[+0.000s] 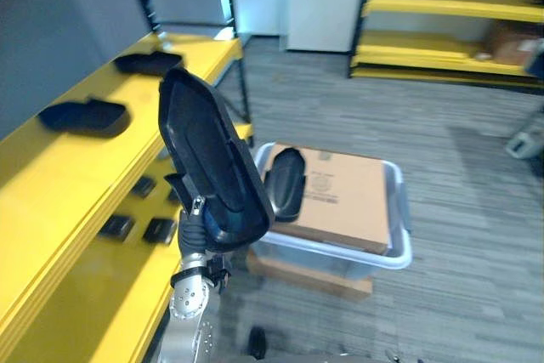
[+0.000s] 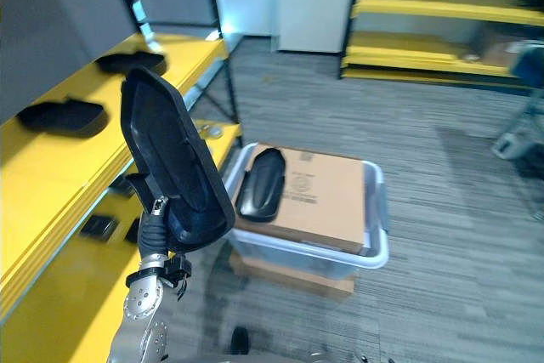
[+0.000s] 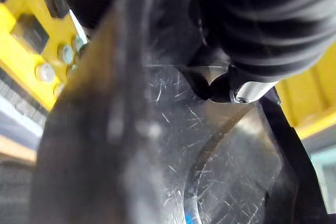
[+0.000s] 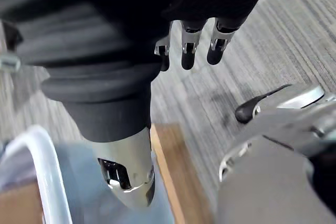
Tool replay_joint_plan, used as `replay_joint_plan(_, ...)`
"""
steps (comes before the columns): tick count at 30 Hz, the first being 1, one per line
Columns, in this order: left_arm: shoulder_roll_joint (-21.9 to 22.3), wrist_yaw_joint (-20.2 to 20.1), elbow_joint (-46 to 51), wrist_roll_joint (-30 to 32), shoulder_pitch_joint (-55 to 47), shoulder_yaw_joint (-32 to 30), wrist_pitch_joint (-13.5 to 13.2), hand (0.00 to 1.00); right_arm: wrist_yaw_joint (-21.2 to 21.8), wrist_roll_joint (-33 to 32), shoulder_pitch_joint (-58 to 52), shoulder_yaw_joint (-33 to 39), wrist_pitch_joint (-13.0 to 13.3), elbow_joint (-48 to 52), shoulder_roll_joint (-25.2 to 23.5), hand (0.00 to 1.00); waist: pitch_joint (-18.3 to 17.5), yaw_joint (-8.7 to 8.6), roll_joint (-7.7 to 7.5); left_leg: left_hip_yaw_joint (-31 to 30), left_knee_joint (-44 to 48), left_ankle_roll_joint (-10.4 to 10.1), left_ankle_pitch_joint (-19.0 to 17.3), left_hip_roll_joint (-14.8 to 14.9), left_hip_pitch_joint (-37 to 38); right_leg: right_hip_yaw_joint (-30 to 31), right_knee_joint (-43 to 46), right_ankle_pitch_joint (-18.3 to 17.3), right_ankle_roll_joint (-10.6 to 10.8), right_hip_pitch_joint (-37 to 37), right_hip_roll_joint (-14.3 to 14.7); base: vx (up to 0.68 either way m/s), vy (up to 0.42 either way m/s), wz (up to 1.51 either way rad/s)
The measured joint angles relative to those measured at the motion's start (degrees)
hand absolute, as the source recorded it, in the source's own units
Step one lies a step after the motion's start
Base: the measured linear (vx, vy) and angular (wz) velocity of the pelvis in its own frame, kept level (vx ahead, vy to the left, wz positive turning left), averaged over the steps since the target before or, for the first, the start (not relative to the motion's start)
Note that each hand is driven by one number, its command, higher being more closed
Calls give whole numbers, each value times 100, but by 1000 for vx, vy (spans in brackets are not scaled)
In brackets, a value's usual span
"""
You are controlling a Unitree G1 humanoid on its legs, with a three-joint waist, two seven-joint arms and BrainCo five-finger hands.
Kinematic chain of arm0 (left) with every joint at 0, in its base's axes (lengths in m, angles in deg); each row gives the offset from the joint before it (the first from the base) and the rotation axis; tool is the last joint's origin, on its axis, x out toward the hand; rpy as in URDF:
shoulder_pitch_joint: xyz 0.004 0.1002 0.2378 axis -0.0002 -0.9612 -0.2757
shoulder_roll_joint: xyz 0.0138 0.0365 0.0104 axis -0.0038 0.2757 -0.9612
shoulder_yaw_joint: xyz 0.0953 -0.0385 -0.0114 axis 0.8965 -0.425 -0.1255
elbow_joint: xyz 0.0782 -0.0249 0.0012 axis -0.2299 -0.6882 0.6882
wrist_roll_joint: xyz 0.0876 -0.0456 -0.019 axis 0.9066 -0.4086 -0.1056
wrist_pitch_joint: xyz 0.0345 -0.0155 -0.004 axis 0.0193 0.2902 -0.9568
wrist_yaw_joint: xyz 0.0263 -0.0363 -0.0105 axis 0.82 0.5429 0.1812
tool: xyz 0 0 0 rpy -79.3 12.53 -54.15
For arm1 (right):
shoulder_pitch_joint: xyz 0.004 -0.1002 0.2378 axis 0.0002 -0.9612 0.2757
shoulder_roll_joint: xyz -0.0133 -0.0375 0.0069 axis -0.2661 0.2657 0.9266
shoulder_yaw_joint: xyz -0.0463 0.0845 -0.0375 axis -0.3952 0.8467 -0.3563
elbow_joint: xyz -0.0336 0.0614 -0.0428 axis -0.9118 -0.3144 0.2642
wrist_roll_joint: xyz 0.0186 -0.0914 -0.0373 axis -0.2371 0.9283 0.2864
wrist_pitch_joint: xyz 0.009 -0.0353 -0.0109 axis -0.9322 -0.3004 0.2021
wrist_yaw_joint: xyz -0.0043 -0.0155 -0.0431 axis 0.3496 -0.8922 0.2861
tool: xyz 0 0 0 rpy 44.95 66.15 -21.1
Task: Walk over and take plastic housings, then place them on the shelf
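Shelf (image 1: 68, 167), yellow, runs along my left side. Two black housings lie on its top level, one nearer (image 1: 85, 115) and one farther (image 1: 149, 63), well apart from each other. Small black parts (image 1: 159, 229) sit on the lower level. Clear bin (image 1: 323, 263) stands on the grey carpet (image 1: 476, 210) just right of the shelf, resting on a wooden board (image 1: 306, 276). Cardboard (image 1: 340, 193) covers most of the bin, and one more housing (image 1: 285, 183) lies on it at the left end. A second yellow shelf (image 1: 450, 6) stands against the far wall.

My left hand (image 1: 194, 231) is raised beside the shelf edge and clamped on the lower end of a large housing (image 1: 208, 159). The left wrist view shows a dark-tipped finger (image 3: 239, 90) pressed against its inner face. My right hand (image 4: 105, 66) hangs low over the carpet near the bin's rim, its fingers (image 4: 188, 51) loose and apart, holding nothing.

The held housing is in the air, between the shelf and the bin, and hides the bin's near left corner from my head cameras. It stands on end, its top tilted toward the shelf. It is a long black shell with a raised rim, hollow side facing me. Up close the inner face is marked with many fine scratches.
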Motion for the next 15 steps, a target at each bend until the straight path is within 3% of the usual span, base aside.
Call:
replay_joint_plan(1,12,1,-1,-44,13,-35,-21,100,8,142,72,-12,5,63,-5,0,53,2,-99,676,74,205,-143,131,-57,-375,-113,15,26,136,-80,127,7,144)
replay_joint_plan(4,0,-7,-74,-45,55,84,-53,100,22,406,323,-9,-9,-88,155,0,30,-11,-21,2092,264,208,-152,482,-112,-1027,-224,-43,152,363,-185,137,17,128)
replay_joint_plan(5,-80,-13,-199,-54,110,214,-79,100,20,535,462,-16,-29,-282,180,0,35,4,-68,2432,308,216,-124,506,-109,-1210,-328,-103,185,452,-307,152,26,115)
replay_joint_plan(7,-168,-123,-419,-102,200,423,-77,100,21,693,627,-26,-93,-515,170,0,48,18,-94,2450,404,238,-41,389,-122,-1433,-398,-137,307,655,-367,176,49,75)
replay_joint_plan(10,-373,-339,-586,-158,324,703,-44,100,41,907,721,-227,-250,-670,5,0,75,-16,-284,2192,981,316,-576,199,-197,-1629,-231,-72,326,992,-612,247,85,58)
replay_joint_plan(12,-352,-393,-616,-160,408,829,-35,100,40,1043,765,-248,-311,-659,-16,0,74,-19,-277,2044,1248,262,-878,129,-185,-1412,829,14,-14,737,-976,258,141,45)
replay_joint_plan(13,-377,-398,-651,-148,471,854,-35,100,35,1086,763,-338,-327,-619,15,0,66,-36,-242,1893,1221,303,-1012,103,-34,-875,1880,300,-570,362,-1230,221,99,35)
replay_joint_plan(14,-387,-387,-662,-148,504,840,-35,100,41,1081,769,-400,-326,-582,18,0,75,-54,-237,1819,1214,302,-1070,100,48,-495,2321,313,-723,152,-1269,358,121,50)
replay_joint_plan(15,-450,-371,-729,-143,562,797,-37,100,33,1088,795,-502,-325,-501,20,0,88,-120,-247,1644,1161,320,-1138,93,243,82,2863,-67,-601,-234,-1134,330,53,48)
